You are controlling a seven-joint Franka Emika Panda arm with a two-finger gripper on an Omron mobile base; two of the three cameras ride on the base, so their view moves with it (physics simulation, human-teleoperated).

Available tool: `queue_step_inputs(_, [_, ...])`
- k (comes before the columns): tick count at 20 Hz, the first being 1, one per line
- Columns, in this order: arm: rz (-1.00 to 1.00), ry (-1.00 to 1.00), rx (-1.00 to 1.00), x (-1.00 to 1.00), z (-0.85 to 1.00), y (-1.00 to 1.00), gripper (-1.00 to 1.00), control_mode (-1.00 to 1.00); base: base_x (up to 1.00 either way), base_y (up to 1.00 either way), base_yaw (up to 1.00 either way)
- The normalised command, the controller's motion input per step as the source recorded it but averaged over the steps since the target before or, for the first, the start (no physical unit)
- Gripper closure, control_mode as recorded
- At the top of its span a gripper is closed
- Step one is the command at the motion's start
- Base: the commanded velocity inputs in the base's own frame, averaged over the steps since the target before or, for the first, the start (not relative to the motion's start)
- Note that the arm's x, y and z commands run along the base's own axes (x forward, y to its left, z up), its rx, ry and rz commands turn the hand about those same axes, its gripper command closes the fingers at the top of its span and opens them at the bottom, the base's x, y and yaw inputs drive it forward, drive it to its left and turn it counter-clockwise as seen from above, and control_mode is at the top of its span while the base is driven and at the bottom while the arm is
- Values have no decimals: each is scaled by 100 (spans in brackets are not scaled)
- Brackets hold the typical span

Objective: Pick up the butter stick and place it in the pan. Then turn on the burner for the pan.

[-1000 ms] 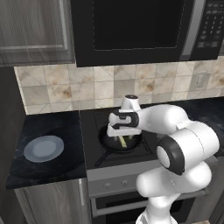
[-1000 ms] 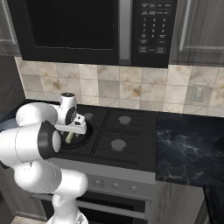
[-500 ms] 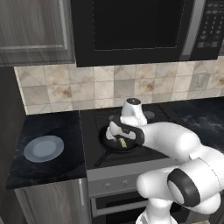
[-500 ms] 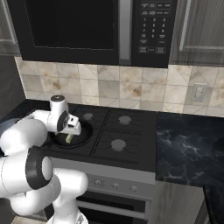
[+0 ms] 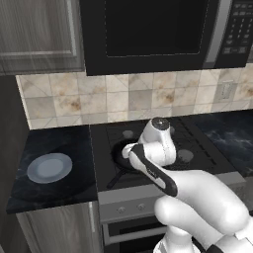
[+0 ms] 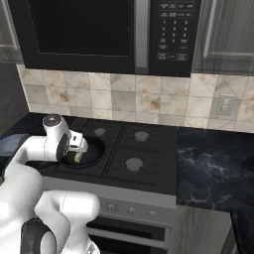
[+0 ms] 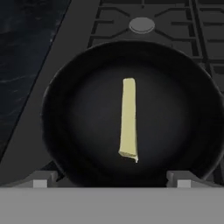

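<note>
Dark stone tabletop runs either side of the stove (image 6: 144, 149), and nearest me the gripper (image 7: 113, 177) hangs released, jaws wide and empty. Directly below it the butter stick (image 7: 127, 124) lies flat in the middle of the pan (image 7: 65, 109), long axis pointing away from the gripper. Judging by that, placing is done, and the burner knobs on the stove's front panel (image 6: 130, 210) come next, lower than the hand.

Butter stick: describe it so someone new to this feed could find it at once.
Start at the black stove under the microwave and go to the round black pan on its front left burner. The butter stick lies flat near the pan's middle, a thin pale-yellow bar. It is the one light thing inside the dark pan.
</note>
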Motion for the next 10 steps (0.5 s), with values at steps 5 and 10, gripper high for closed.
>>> queue_step_inputs(5, [0,-21,0,-41,27,0,-100,-100,0,0,0])
queue_step_inputs(10, [0,-20,2,-41,22,0,-100,-100,0,0,0])
